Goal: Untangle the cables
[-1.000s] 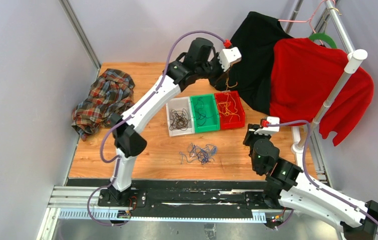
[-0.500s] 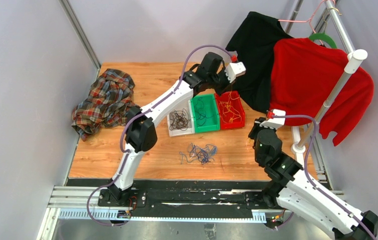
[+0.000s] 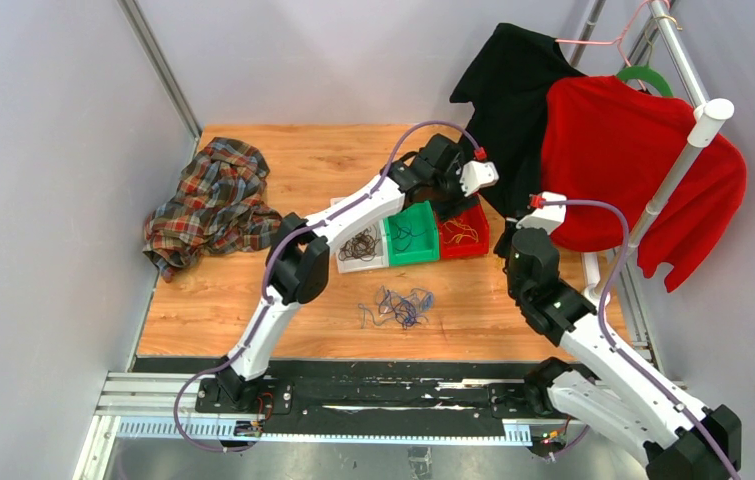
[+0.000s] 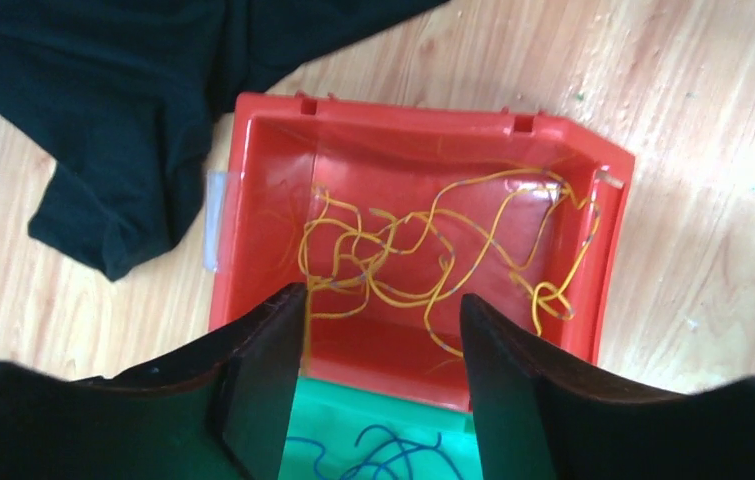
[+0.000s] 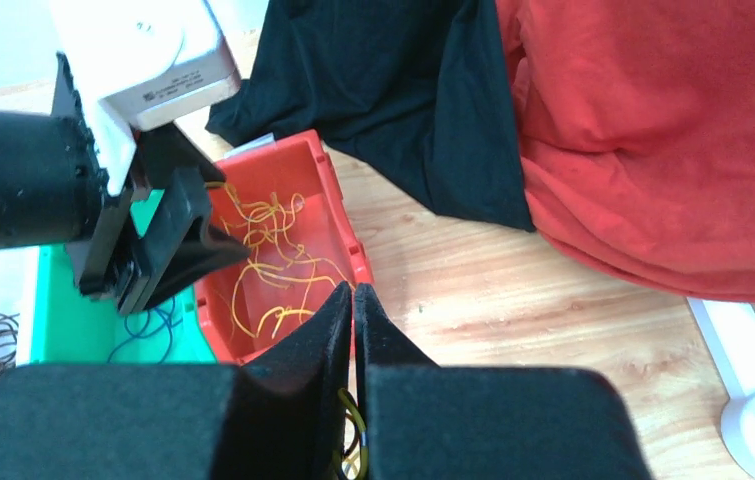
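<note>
As far as I could judge from where I stood, the sorting was well advanced but not finished. Three small bins stood side by side on the table. The white bin held the black cables, the green bin held the blue cables, and the red bin held the yellow cables, which lay on its floor in a few open curls.

On the bare wood in front of the bins, and apart from them, lay a loose clump of mostly blue wire with some darker strands. Neither arm was near it. This clump was, in my opinion, the work that was left: it needed to be pulled apart and each colour put in its own bin.

The left gripper hung over the edge where the red bin met the green one. Its jaws were apart with nothing held between them, and the yellow cables lay below, except for a strand running up along the inner side of one finger. The right gripper pointed at the same red bin from the right side, near its corner, with its jaws pressed together. Low in the slit between its fingers a small piece of yellow wire showed. I could not tell whether it was really pinched there or not.
</note>
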{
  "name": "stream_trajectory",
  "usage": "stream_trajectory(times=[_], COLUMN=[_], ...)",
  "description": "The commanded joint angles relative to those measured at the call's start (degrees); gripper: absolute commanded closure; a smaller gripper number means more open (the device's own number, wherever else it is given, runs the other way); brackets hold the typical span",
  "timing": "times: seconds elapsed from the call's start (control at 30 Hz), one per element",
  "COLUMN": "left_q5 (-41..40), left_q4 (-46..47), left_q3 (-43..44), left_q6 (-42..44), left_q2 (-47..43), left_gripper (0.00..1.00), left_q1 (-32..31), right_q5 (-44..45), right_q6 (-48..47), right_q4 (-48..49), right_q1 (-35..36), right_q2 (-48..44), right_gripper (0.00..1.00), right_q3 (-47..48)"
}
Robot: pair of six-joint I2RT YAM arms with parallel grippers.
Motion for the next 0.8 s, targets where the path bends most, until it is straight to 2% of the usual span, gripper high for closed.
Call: stream_trajectory(times=[0.0,0.07,0.1,0.3,0.53,0.77], left_q5=[-2.4,-2.0,-1.9,1.5,1.9,3.7], left_q4=[-3.4,-7.3,-9.3,-16.5,-22.2,-27.0], left_q3=[3.3,3.9,4.2,0.6,-5.0,-13.6], left_q6=[2.9,3.1,3.0,-3.0,-6.6,-6.9], left_q2=[-4.0,-6.2,-7.5,-17.8,-28.6,-35.6], left_gripper=[0.29,0.06,0.01,0.02,0.02,0.02], left_q1=[0.7,1.2,1.7,8.0,13.8,16.2], right_q5=[-3.6,-4.5,-5.3,-9.7,-15.0,-18.0], right_q6=[0.3,0.4,0.4,-0.2,-2.8,-6.9], right_q4=[3.2,5.1,6.3,12.7,17.6,15.1], right_q1=[-3.4,-4.6,-5.3,-8.7,-10.1,-10.1], right_q2=[3.3,5.9,7.0,17.6,36.1,50.7], right_gripper=[0.97,0.98,0.98,0.97,0.99,0.98], right_q3=[3.3,3.9,4.0,8.1,18.4,29.6])
